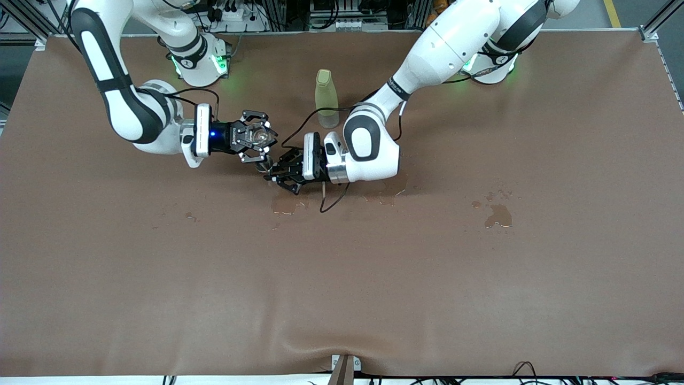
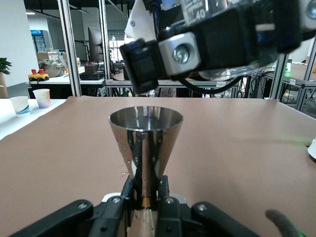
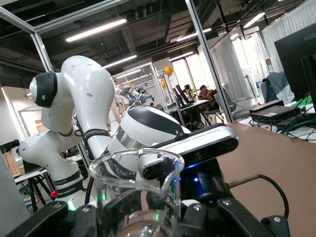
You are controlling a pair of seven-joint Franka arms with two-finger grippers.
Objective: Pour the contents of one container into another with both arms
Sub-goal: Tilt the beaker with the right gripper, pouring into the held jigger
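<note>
A clear glass beaker (image 1: 258, 135) is in my right gripper (image 1: 259, 136), which is shut on it over the middle of the table. In the right wrist view the beaker (image 3: 136, 192) fills the space between the black fingers (image 3: 49, 219). My left gripper (image 1: 272, 172) is shut on the narrow waist of a steel jigger (image 1: 262, 167). In the left wrist view the jigger (image 2: 145, 140) stands upright with its mouth open upward, the fingers (image 2: 127, 195) pinching its waist. The right gripper with the beaker (image 2: 217, 29) hangs just above that mouth.
A pale yellow-green bottle (image 1: 326, 99) stands upright on the brown table, toward the arms' bases. Wet patches (image 1: 387, 192) lie under the grippers (image 1: 288, 204), beside the left wrist and toward the left arm's end (image 1: 499, 214). A black cable (image 1: 331, 200) hangs from the left wrist.
</note>
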